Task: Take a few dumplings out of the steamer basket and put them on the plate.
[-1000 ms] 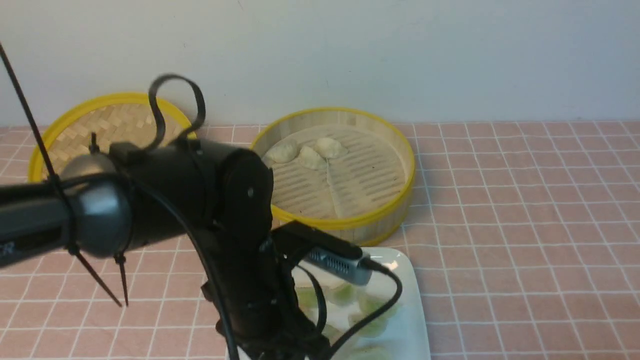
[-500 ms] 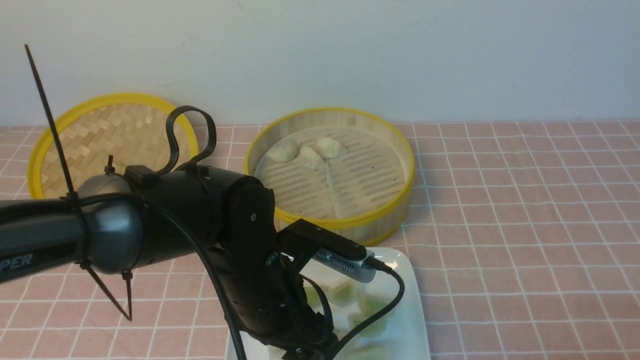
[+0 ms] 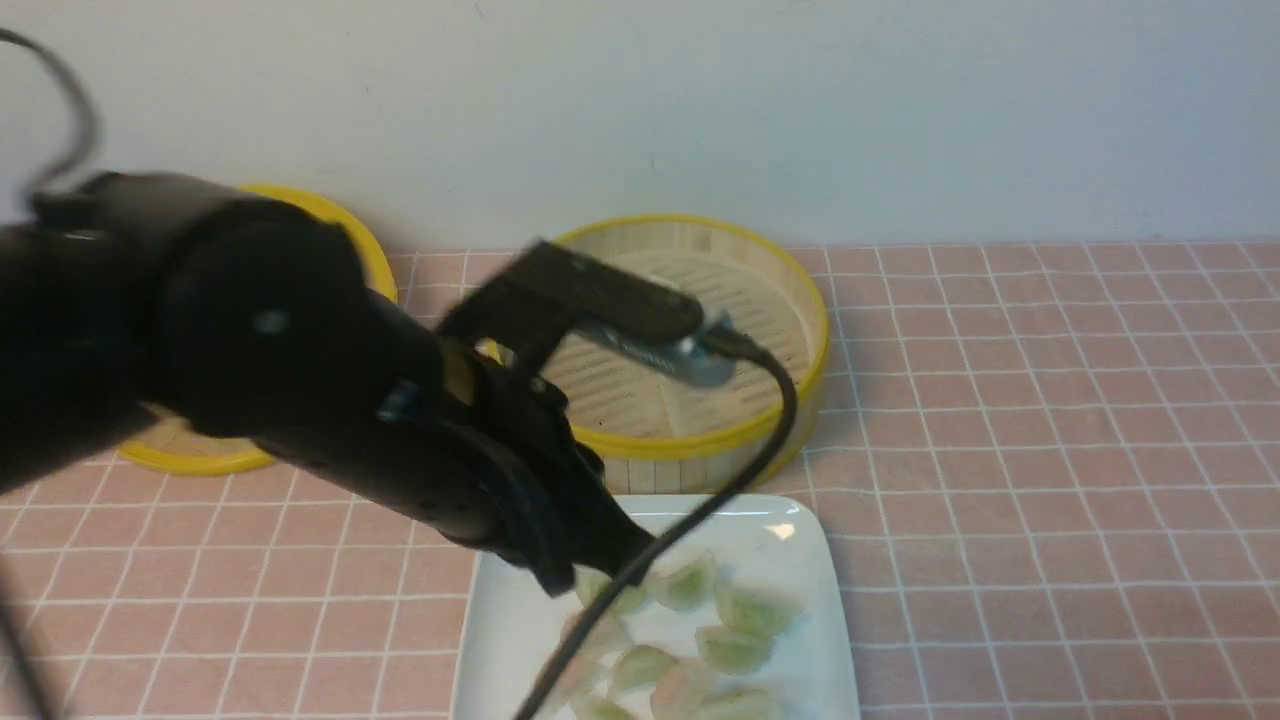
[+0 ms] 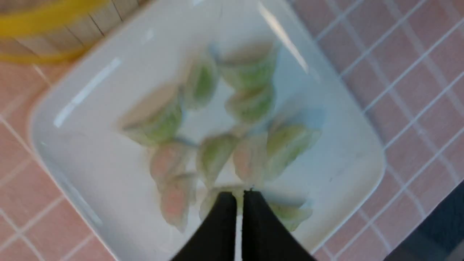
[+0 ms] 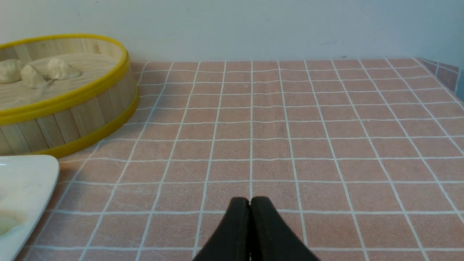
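The left jaws [image 4: 240, 194] are together, empty, above the plate [image 4: 119, 174] of dumplings [image 4: 215, 156].

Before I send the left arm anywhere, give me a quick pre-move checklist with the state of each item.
1. Left pincer shut and holding nothing: ok, the tips are together with no dumpling between them.
2. Right pincer shut and out of the way: ok, it is over bare tablecloth.
3. Dumplings left in the steamer basket: ok, three show.
4. Plate has room: ok, bare patches remain around its dumplings.
5. Front view of the basket's dumplings unobstructed: not ok, the left arm covers them.
6. Left pincer clear of the plate's dumplings: ok, it is well above them.
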`<state>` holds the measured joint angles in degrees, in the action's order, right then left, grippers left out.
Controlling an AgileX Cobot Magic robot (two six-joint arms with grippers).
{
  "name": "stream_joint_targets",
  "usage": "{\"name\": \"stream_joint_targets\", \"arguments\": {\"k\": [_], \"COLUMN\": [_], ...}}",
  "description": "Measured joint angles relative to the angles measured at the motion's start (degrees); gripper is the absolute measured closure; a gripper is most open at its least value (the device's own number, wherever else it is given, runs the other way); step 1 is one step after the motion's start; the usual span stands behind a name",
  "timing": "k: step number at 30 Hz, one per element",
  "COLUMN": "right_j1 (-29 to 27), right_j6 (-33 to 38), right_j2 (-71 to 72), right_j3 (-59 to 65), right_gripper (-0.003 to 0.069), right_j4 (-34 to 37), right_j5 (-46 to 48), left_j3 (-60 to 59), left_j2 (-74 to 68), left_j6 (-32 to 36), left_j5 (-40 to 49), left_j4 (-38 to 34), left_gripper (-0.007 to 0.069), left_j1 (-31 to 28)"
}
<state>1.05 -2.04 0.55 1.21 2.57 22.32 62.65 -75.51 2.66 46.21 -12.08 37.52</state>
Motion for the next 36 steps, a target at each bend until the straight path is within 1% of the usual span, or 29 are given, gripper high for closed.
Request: {"name": "stream_joint_targets", "arguments": {"k": [4,5,7,8,9,11,13,16,23,28,32,34,36], "right_j1": [0.0,0.0,0.0,0.0,0.0,0.0,0.0,0.0,0.0,0.0,0.0,0.0,0.0], "right_j6": [0.0,0.0,0.0,0.0,0.0,0.0,0.0,0.0,0.0,0.0,0.0,0.0,0.0], "right_j2": [0.0,0.0,0.0,0.0,0.0,0.0,0.0,0.0,0.0,0.0,0.0,0.0,0.0], "right_j3": [0.0,0.0,0.0,0.0,0.0,0.0,0.0,0.0,0.0,0.0,0.0,0.0,0.0], "right_gripper": [0.0673,0.0673,0.0673,0.0673,0.0673,0.0673,0.0673,0.0673,0.0673,0.0673,0.0673,0.0673,0.0673], "right_j4": [0.0,0.0,0.0,0.0,0.0,0.0,0.0,0.0,0.0,0.0,0.0,0.0,0.0], "right_j5": [0.0,0.0,0.0,0.0,0.0,0.0,0.0,0.0,0.0,0.0,0.0,0.0,0.0], "left_j3": [-3.1,-5.9,-9.3,-9.3,-13.4,-18.0,-20.2,-23.0,-24.2,-24.2,-25.2,-26.3,-30.2], "left_j2": [12.4,17.8,23.6,23.6,28.1,33.4,36.4,41.8,49.5,51.3,51.8,52.5,55.3], "left_j6": [-1.6,-1.6,-1.6,-1.6,-1.6,-1.6,-1.6,-1.6,-0.6,-0.8,-3.2,-3.8,-4.1], "left_j5": [-6.3,-9.9,-13.4,-13.4,-17.2,-21.2,-22.9,-24.2,-24.1,-23.8,-23.1,-22.8,-22.8], "left_j4": [1.5,2.3,3.1,3.1,3.3,3.3,3.3,3.3,4.3,8.9,13.7,14.5,14.5], "left_gripper": [0.0631,0.0631,0.0631,0.0631,0.0631,0.0631,0.0631,0.0631,0.0631,0.0631,0.0631,0.0631,0.0631], "left_j1": [0.0,0.0,0.0,0.0,0.0,0.0,0.0,0.0,0.0,0.0,-0.2,-1.2,-5.7]}}
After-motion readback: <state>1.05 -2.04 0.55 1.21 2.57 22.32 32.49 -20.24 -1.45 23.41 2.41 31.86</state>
